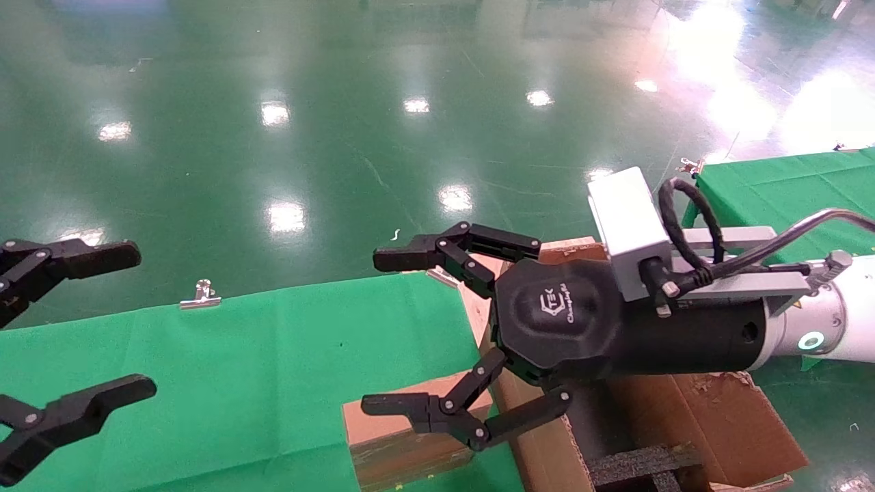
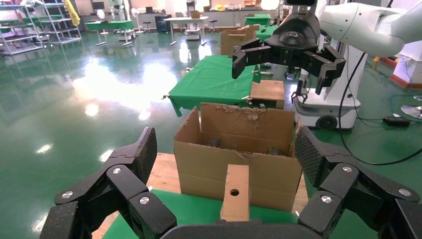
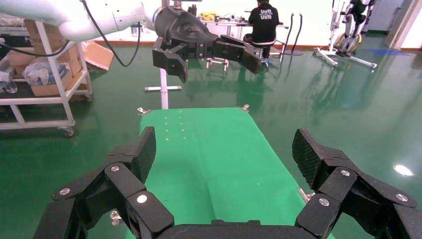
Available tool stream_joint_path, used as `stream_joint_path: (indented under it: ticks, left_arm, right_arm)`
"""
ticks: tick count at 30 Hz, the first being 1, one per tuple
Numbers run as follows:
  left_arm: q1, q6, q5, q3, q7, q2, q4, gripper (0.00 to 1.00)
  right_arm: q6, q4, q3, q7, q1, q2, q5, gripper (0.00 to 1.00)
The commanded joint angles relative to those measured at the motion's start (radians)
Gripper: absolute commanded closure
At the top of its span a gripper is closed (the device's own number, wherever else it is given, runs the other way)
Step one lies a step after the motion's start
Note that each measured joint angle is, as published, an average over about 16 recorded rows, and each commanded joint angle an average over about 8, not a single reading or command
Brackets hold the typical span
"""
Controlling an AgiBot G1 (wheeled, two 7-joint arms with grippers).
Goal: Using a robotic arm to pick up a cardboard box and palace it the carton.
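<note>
The small cardboard box (image 1: 400, 430) stands on edge on the green cloth, against the outside of the carton (image 1: 690, 417). In the left wrist view its narrow face with the round hole (image 2: 235, 191) faces the camera, in front of the carton (image 2: 259, 167). My right gripper (image 1: 372, 333), on the white arm with the green ring light, is open and empty. It hovers above the box and the carton's left edge, touching neither. It also shows in the left wrist view (image 2: 288, 52). My left gripper (image 1: 143, 320) is open and empty at the far left.
The green-clothed table (image 1: 239, 369) spreads left of the box, with a metal clip (image 1: 199, 295) on its far edge. Black notched foam (image 1: 642, 468) sits inside the carton. A second green table (image 1: 786, 184) stands at the far right. The carton rests on a wooden board (image 2: 159, 174).
</note>
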Motion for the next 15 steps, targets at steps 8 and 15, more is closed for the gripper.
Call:
stream_joint_path:
  ticks: [8,15]
  left_arm:
    - [0.0,0.0,0.0,0.0,0.0,0.0,0.0,1.0]
    - [0.0,0.0,0.0,0.0,0.0,0.0,0.0,1.0]
  right_arm:
    - [0.0,-0.001,0.0,0.0,0.0,0.0,0.0,0.0]
    - [-0.011,-0.006,-0.028,0.012,0.02,-0.002,-0.051,0.0]
